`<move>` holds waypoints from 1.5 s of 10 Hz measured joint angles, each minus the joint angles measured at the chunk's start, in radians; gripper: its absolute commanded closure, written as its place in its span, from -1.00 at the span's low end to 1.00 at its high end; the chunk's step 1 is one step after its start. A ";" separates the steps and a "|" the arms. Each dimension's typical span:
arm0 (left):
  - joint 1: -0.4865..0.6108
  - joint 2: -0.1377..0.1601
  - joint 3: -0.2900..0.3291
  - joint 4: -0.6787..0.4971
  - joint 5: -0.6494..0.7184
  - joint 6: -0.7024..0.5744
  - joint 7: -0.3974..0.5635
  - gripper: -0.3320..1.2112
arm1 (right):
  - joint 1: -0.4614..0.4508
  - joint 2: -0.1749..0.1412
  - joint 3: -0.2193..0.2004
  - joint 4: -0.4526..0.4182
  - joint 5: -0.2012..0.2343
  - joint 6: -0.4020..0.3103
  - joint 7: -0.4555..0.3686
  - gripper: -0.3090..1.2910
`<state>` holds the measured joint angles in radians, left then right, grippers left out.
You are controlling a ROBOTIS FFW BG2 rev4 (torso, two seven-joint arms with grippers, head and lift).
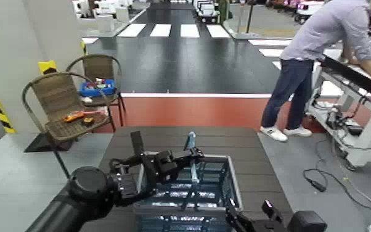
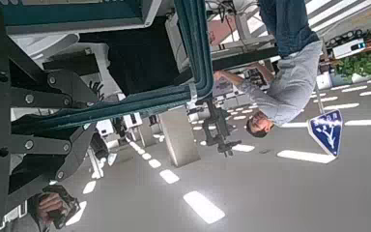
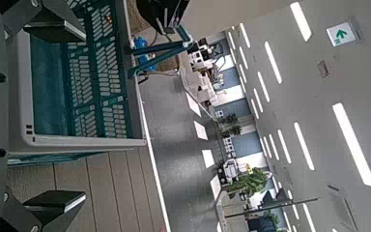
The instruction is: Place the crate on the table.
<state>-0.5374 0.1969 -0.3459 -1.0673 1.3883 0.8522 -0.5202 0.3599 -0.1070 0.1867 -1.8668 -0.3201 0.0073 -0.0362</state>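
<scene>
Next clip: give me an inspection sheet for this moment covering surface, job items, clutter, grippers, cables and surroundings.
Surface: dark slatted table, bare beyond the crate.
Job's things: crate at the table's near edge, teal handle upright.
Clutter: nothing seen on the table.
Grippers: left gripper at the handle; right gripper at the crate's near right corner.
Cables: black cables on the floor, right.
Surroundings: wicker chairs holding tools, left; person leaning over a workbench.
</scene>
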 measured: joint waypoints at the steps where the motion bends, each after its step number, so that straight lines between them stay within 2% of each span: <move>1: -0.013 -0.002 -0.010 0.025 -0.006 -0.005 -0.008 0.81 | -0.001 0.000 0.001 0.001 -0.001 -0.002 0.001 -0.43; 7: -0.061 -0.009 -0.052 0.113 -0.012 -0.011 -0.052 0.77 | -0.004 -0.002 0.003 0.006 -0.005 -0.018 0.004 -0.43; 8: -0.063 -0.011 -0.058 0.123 -0.018 -0.015 -0.055 0.52 | -0.004 -0.002 0.002 0.007 -0.005 -0.020 0.004 -0.43; 10: -0.064 -0.013 -0.062 0.136 -0.030 -0.024 -0.061 0.21 | -0.005 -0.003 0.002 0.010 -0.006 -0.026 0.009 -0.43; 13: -0.056 -0.015 -0.057 0.142 -0.063 -0.034 -0.067 -0.41 | -0.005 -0.004 -0.001 0.012 -0.008 -0.032 0.009 -0.43; 15: -0.032 -0.012 -0.010 0.125 -0.137 -0.043 -0.069 -0.47 | -0.002 -0.004 -0.004 0.012 -0.008 -0.033 0.009 -0.43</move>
<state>-0.5694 0.1847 -0.3559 -0.9419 1.2508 0.8096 -0.5892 0.3584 -0.1106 0.1828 -1.8546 -0.3283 -0.0259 -0.0276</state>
